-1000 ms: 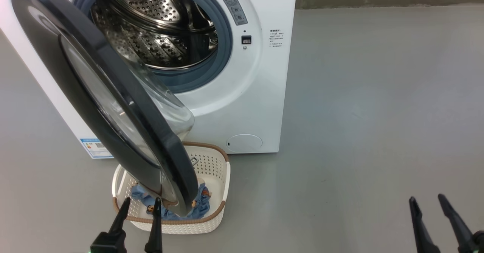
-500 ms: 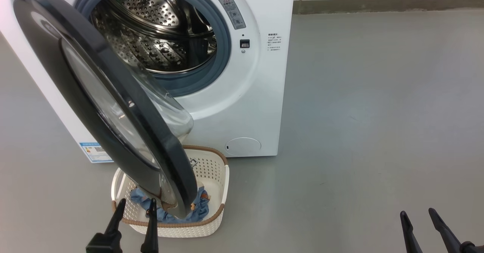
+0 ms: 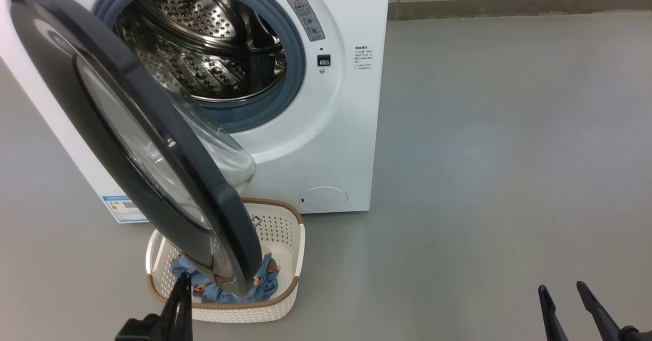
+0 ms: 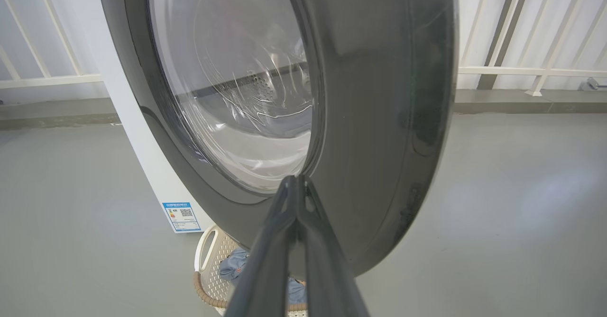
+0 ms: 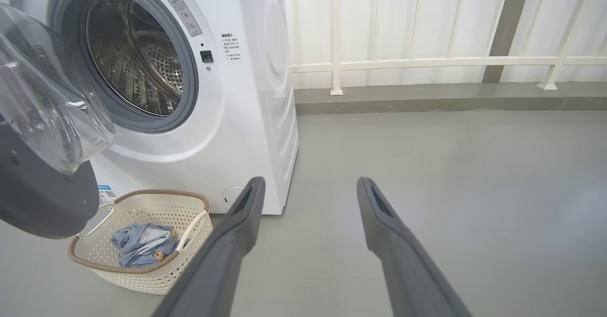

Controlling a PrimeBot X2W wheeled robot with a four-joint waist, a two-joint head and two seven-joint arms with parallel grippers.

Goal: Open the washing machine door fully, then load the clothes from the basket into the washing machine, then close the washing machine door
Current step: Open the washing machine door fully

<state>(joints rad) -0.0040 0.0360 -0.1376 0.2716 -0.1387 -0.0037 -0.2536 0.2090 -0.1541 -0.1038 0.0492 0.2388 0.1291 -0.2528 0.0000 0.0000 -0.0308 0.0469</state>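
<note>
Left gripper (image 3: 183, 280): low at left of head view, fingers pressed together into one dark blade, pointing up, leaning slightly right. Black wrist block (image 3: 140, 329) at its base, cut by bottom edge. Left wrist view: left gripper (image 4: 296, 180) tips touching, fingers meeting in narrow point. Right gripper (image 3: 561, 289): low at right of head view, fingers parted, both slanting up-left. Right wrist view: right gripper (image 5: 310, 183) spread wide, clear gap between tips.
</note>
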